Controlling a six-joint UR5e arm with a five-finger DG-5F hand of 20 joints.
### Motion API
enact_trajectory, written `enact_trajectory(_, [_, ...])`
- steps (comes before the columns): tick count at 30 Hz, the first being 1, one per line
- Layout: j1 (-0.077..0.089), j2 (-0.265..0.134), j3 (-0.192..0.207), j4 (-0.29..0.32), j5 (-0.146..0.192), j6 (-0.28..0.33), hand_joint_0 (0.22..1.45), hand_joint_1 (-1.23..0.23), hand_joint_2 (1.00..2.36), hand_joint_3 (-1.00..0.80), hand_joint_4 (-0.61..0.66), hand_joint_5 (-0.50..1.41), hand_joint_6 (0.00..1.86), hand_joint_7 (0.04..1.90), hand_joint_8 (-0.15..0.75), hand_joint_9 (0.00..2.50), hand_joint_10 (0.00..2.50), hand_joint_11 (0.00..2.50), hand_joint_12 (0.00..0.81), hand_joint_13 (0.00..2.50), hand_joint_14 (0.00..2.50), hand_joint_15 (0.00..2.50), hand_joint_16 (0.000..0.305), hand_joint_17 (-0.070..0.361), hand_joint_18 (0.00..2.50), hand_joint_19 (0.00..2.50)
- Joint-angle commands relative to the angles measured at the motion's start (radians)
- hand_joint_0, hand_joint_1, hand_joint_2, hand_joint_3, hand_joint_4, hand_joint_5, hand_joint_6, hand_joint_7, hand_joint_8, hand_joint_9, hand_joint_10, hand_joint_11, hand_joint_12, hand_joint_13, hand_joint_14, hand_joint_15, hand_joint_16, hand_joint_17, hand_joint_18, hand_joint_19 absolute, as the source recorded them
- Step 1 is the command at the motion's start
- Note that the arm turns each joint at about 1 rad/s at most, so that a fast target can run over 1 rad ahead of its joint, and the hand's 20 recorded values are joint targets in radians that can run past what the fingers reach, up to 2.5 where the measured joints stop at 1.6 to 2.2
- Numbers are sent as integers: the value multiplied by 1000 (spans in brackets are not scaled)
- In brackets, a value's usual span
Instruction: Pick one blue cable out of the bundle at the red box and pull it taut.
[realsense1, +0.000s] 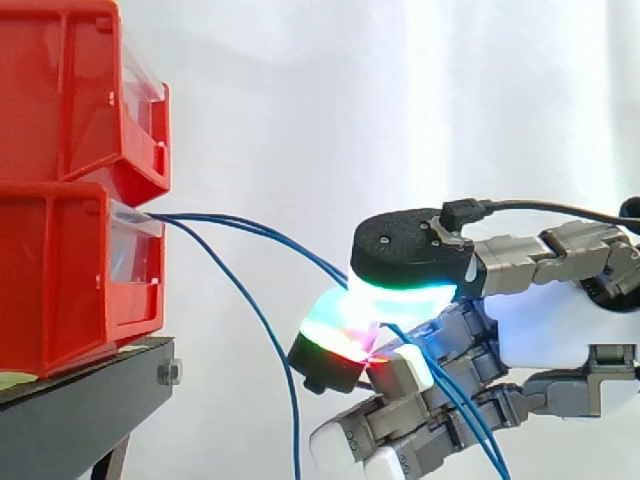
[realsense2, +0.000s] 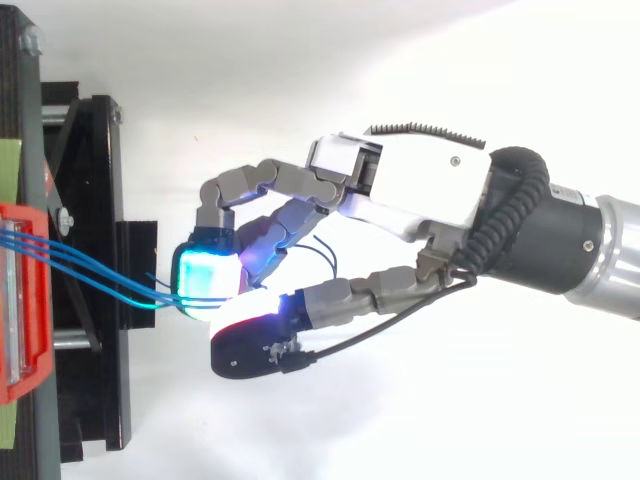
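A white curtain (realsense1: 420, 110) hangs behind a black stand (realsense1: 80, 415).

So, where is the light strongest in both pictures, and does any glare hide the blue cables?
Side view: the curtain is evenly bright, so the blue cables stand out dark against it; the pads of the hand glow cyan and red at the pinch. Top view: one pad's cyan-white glare swallows the cables where they reach it.
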Motion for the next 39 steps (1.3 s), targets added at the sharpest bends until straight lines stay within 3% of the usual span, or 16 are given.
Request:
enact_trajectory(1, [0, 1, 0, -5, 0, 17, 625, -866, 1027, -50, 44, -175, 849, 1340, 382, 973, 16, 1099, 456, 684, 7, 253, 61, 137, 726, 313])
enact_trajectory(5, [1, 1, 0, -11, 1, 40, 638, -879, 1026, -90, 41, -177, 856, 1304, 379, 972, 17, 1106, 456, 684, 7, 257, 61, 137, 728, 312])
enact_trajectory(17, [1, 1, 37, -117, -3, 66, 683, -903, 1017, -270, 60, -183, 859, 1282, 375, 939, 16, 1101, 453, 658, 7, 251, 61, 136, 708, 304])
enact_trajectory(39, [0, 1, 37, -123, -2, 72, 654, -890, 1000, -489, 134, -173, 847, 1193, 373, 915, 16, 1072, 452, 638, 7, 251, 60, 136, 687, 308])
